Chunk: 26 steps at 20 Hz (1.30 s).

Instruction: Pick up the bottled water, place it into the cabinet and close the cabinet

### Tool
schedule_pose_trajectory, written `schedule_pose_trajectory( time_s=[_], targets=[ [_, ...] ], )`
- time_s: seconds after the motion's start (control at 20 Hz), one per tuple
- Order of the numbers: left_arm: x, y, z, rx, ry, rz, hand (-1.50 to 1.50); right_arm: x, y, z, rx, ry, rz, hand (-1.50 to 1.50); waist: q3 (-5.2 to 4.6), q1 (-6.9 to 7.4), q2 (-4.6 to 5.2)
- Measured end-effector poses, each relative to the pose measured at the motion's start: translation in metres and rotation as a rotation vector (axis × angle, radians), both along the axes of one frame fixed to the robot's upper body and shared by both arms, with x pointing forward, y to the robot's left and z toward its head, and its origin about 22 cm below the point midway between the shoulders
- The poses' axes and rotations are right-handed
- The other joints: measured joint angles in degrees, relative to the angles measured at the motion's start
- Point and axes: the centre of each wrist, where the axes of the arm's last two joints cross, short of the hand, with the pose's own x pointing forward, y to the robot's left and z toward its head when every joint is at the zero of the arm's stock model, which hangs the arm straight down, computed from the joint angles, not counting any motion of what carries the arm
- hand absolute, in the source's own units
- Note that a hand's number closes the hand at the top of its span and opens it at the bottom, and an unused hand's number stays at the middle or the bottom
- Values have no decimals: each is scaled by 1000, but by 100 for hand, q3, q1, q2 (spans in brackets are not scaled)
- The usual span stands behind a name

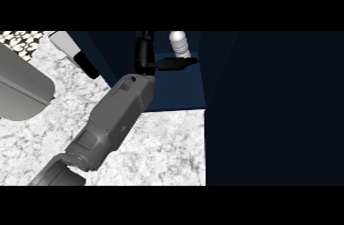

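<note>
The bottled water (pixel 178 44), pale and ribbed, shows inside the dark blue cabinet (pixel 176 89) at the top of the head view. My left hand (pixel 143 55) reaches into the cabinet from the lower left on its grey forearm. Its fingers point straight up, left of the bottle and apart from it. The thumb (pixel 176 63) sticks out to the right, just below the bottle and across its lower end. The hand is open. The bottle's base is hidden behind the thumb. The cabinet's door (pixel 275 110) stands open as a large dark panel at the right. My right hand is nowhere in view.
A solid grey object lies at the left edge of the speckled white counter (pixel 161 142). A white and black object (pixel 75 51) sits beside the cabinet's left wall. The open door covers the whole right side.
</note>
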Motion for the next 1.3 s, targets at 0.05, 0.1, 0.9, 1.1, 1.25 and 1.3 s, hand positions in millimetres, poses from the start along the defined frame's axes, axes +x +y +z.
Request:
schedule_pose_trajectory(
  time_s=[0.05, 0.1, 0.9, 1.1, 1.25, 1.3],
  targets=[
    [-2, -1, -2, -10, 3, -5, -150, -1, 1, -1, 8, 2, 2, -150, 0, 6, -8],
    [-5, -2, -3, -21, 4, -16, -150, 0, 1, -1, 8, -2, -2, -150, 0, 31, -19],
    [-125, -28, -51, -177, 40, -164, -150, -9, -2, 0, 10, 18, -52, -150, 2, 336, -87],
    [-162, -26, -58, -215, 47, -194, 150, -9, -2, 0, 12, 10, -47, -150, 2, 339, -74],
    [-192, -27, -59, -233, 57, -240, 150, -6, -2, 1, 3, 10, -26, 150, 3, 347, -69],
    [-198, -23, -62, -230, 59, -252, 150, -5, -1, 1, 1, 12, -10, 150, 3, 339, -63]
  ],
)
